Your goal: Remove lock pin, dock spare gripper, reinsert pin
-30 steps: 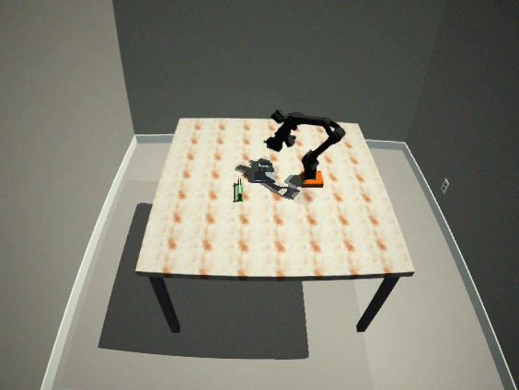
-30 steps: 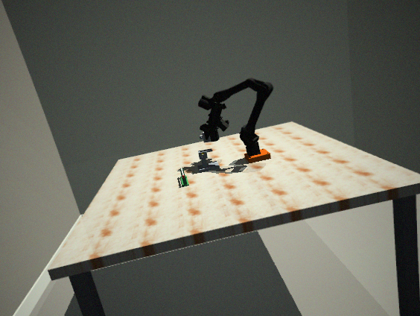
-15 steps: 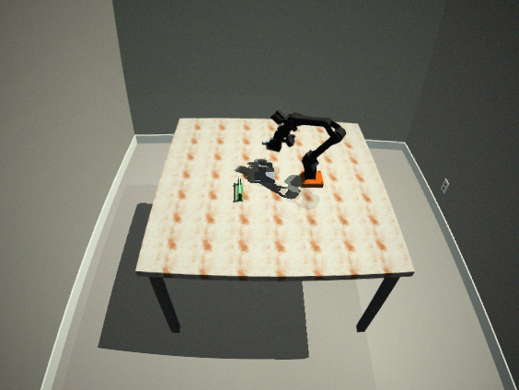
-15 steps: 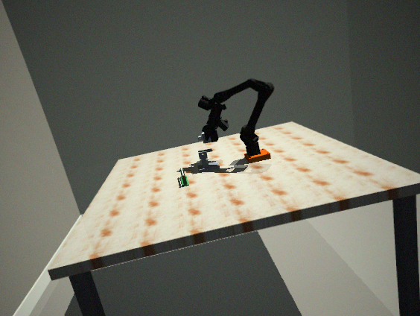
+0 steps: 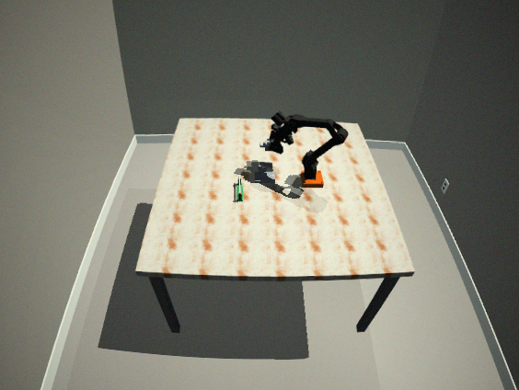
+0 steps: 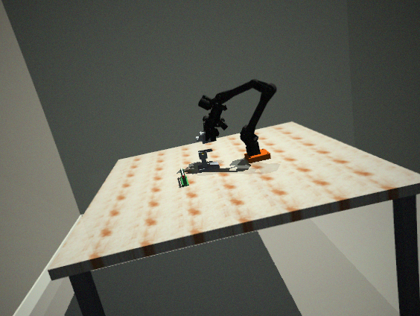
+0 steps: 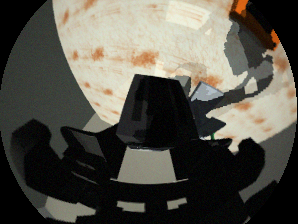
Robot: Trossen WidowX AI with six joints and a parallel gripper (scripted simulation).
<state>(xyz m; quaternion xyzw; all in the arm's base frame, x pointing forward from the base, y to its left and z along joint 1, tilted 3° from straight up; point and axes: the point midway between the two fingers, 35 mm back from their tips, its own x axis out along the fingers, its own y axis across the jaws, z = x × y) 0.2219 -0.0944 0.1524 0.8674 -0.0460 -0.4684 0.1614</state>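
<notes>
One dark grey stand, apparently the mount [image 5: 263,167] [image 6: 203,159] [image 7: 206,111]: upright post, narrow top, flat foot; located on the table below the gripper [image 5: 269,146] [image 6: 205,138] [image 7: 159,112], apart from it. Lock pin not identifiable at this size. One pale grey angular piece [image 5: 264,144] [image 6: 200,137], clamped at the gripper's tips, exact identity unclear. One narrow green item [image 5: 237,191] [image 6: 184,181], with a red spot and thin upright part, lower than the gripper, toward the table's front edge. One black jointed arm [image 5: 317,122] [image 6: 262,87], on one orange block base [image 5: 318,185] [image 6: 265,156], to the right of the gripper. One table [image 5: 258,239] [image 6: 208,216]: cream top, mottled, rust blotches in rows, dark edge; two dark legs visible from above. Around: matt grey walls, pale skirting, one wall socket.
</notes>
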